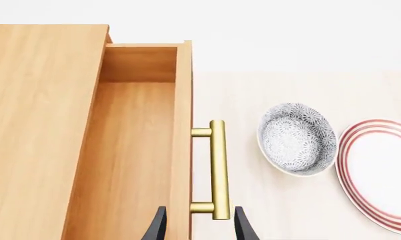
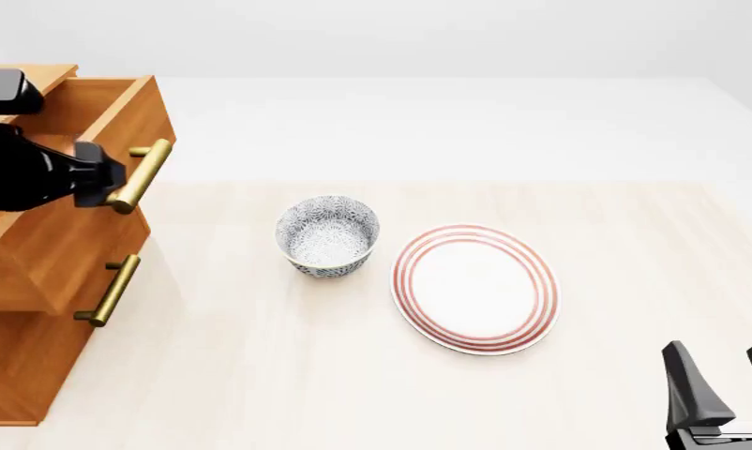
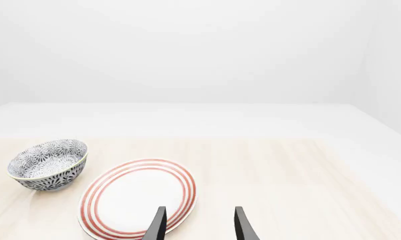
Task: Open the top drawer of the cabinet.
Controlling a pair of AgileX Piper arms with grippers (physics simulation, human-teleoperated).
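while the top drawer (image 2: 95, 108) already stands pulled out from the cabinet (image 2: 26, 356) at the upper left of the front view, the left gripper (image 1: 199, 227) is at its brass bar handle (image 1: 218, 169). in the left wrist view the two dark fingers (image 1: 157, 227) sit spread at the bottom edge, one on each side of the handle's near end and the drawer's front board; they look apart rather than closed on the bar, though whether a pad touches the metal i cannot tell. the bar's long axis runs away from the fingers up the frame, parallel to the drawer front, held off it by two short posts. the left arm is plainly the nearer one. the right gripper (image 2: 724, 389) hangs at the lower right of the front view, well apart from the cabinet, its fingers parted and holding nothing.

the drawer is a deep box of smooth orange-brown wood, its inside bare as far as shows. a lower drawer (image 2: 51, 272) carries a like handle. on the pale wood-grain table (image 2: 351, 375) stand a bowl (image 2: 327, 235) with a fine grey-white floral pattern and, just beside it, a round white plate (image 2: 476, 288) with red rings, glossy like glazed ware.
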